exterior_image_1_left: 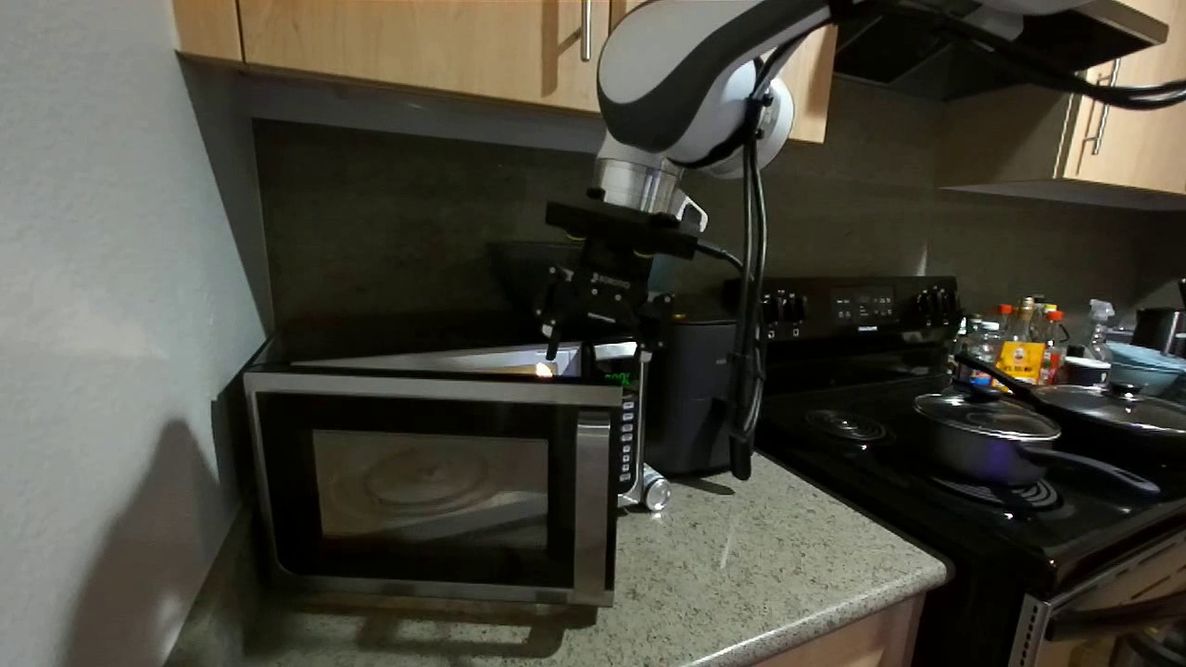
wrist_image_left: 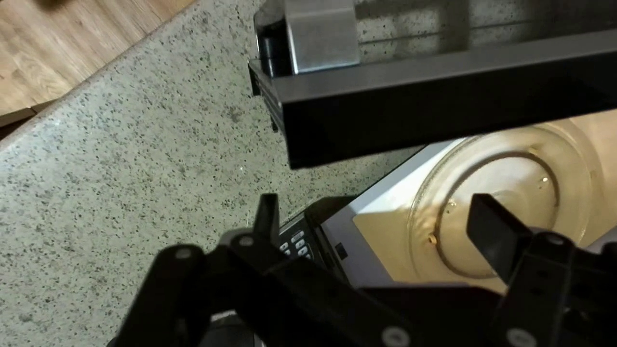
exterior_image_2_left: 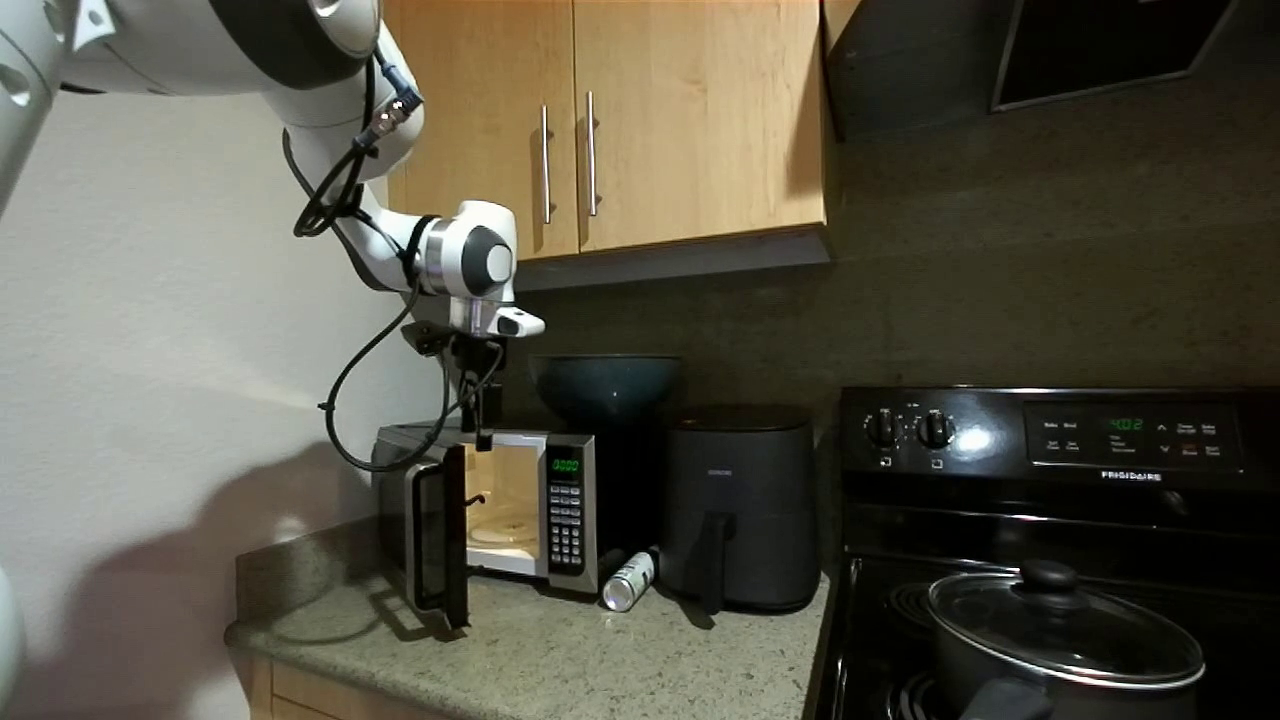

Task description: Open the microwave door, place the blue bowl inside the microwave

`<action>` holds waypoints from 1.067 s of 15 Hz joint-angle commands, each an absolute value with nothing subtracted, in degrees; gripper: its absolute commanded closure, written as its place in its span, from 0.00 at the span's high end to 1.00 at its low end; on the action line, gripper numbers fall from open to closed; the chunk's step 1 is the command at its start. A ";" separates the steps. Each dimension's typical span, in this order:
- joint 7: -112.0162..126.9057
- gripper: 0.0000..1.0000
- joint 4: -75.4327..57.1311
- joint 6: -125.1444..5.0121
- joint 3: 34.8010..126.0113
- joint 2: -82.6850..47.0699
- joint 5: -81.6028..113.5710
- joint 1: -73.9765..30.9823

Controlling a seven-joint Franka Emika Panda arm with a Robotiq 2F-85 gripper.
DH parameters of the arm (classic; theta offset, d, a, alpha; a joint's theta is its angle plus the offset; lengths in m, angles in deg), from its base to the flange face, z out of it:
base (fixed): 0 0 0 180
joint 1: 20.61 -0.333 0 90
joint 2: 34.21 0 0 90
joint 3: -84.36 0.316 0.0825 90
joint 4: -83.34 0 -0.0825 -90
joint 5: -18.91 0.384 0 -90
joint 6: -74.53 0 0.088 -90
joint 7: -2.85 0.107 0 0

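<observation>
The steel microwave (exterior_image_2_left: 568,510) stands on the counter with its lit interior showing; its panel shows in an exterior view (exterior_image_1_left: 628,435) and the wrist view (wrist_image_left: 295,245). The microwave door (exterior_image_1_left: 431,491) stands partly open, swung outward; it also shows in an exterior view (exterior_image_2_left: 437,545) and the wrist view (wrist_image_left: 434,86). The blue bowl (exterior_image_2_left: 605,388) sits high behind the microwave and the black appliance; what it rests on is hidden. It is dark and partly covered by my gripper in an exterior view (exterior_image_1_left: 519,269). My gripper (wrist_image_left: 375,205) is open and empty, above the microwave's front, behind the door.
A black upright appliance (exterior_image_2_left: 745,500) stands right of the microwave. A can (exterior_image_2_left: 628,582) lies between them on the counter (exterior_image_1_left: 741,556). A stove with a lidded pot (exterior_image_2_left: 1065,640) is at right. Wooden cabinets (exterior_image_2_left: 700,120) hang above. A wall is at left.
</observation>
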State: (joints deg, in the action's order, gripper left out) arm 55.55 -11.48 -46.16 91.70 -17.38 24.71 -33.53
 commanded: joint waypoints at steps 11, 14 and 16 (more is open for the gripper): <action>47.70 1.00 -12.98 -36.47 93.57 -16.52 30.03 -34.33; 45.56 1.00 -13.60 -36.19 94.66 -17.21 28.87 -36.02; 43.91 1.00 -13.77 -36.19 95.42 -17.36 28.04 -37.39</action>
State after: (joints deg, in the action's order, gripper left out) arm 47.05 -12.24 -37.23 94.49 -15.86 28.74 -35.90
